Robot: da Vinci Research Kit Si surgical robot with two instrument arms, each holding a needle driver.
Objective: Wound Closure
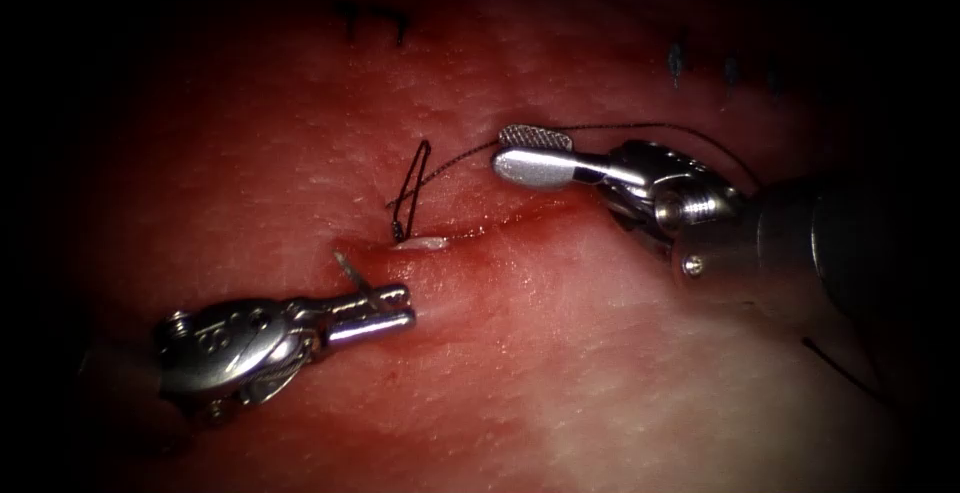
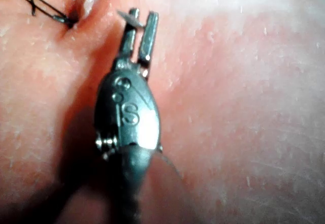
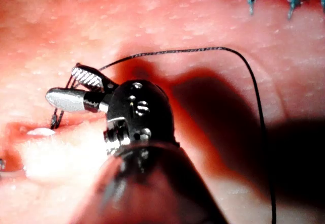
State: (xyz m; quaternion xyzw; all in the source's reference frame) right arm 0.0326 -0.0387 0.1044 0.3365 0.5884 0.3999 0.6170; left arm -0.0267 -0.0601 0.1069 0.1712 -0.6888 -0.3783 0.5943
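The tissue [image 1: 600, 373] has a cut [image 1: 500, 221] running across the middle. My left tool [image 1: 408, 309] lies just below the cut's left end, jaws shut on the needle [image 1: 348, 269] close to its tip. The short pointed end sticks out up and left of the jaws; the rest of its curve is hidden. The left wrist view shows the needle [image 2: 127, 16] crossing the jaws of the left tool [image 2: 143, 14]. Dark thread [image 1: 412, 188] stands in a narrow loop from the cut's left end and runs right past my right tool [image 1: 505, 151], whose jaws are open and hold nothing. The right tool [image 3: 63, 87] has thread [image 3: 223, 49] arching over it.
Red fluid wets the tissue around the cut. A pale patch [image 1: 420, 244] shows in the cut beside the thread's entry point. Dark stitches sit at the top left, and blue ones [image 1: 680, 58] at the top right.
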